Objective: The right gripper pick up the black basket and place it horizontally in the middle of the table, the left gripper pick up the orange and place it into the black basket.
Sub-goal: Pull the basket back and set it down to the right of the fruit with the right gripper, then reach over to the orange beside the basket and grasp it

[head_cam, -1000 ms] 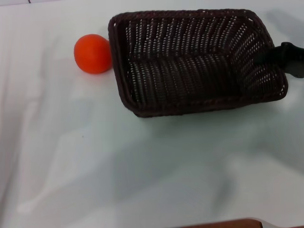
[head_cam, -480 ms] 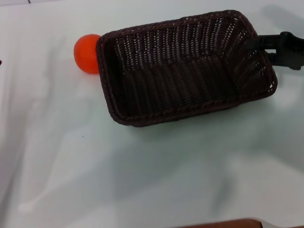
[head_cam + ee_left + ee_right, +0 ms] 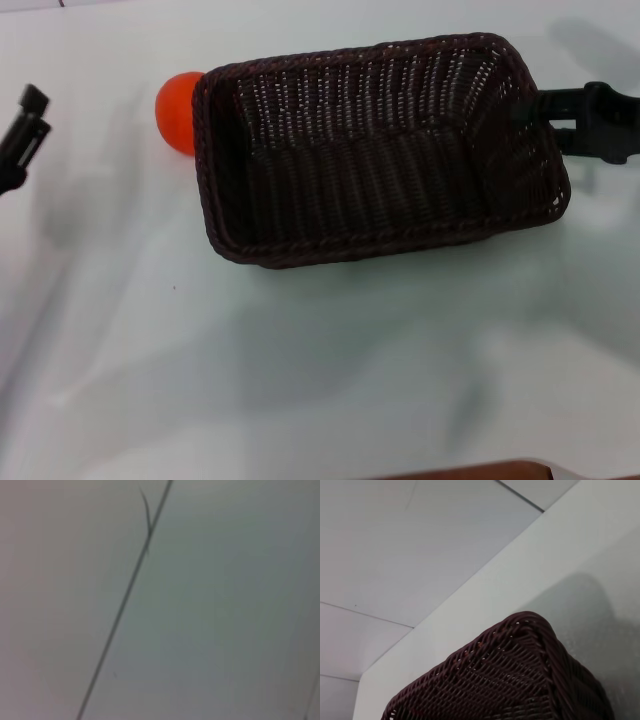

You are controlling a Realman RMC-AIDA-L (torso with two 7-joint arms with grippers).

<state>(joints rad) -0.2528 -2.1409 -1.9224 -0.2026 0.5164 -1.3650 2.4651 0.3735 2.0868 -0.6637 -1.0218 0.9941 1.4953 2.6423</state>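
Reaching in level from the right edge of the head view, the right gripper (image 3: 530,108) is letting go of the rim at the right short end of the black basket (image 3: 375,150), which sits slightly tilted on the table (image 3: 300,380), its long side running nearly left to right. Just beyond the basket's far-left corner, the orange (image 3: 175,110) is half hidden by the rim. At the left edge, the left gripper (image 3: 22,135) points up and inward, well apart from the orange; whether its fingers are parted I cannot tell.
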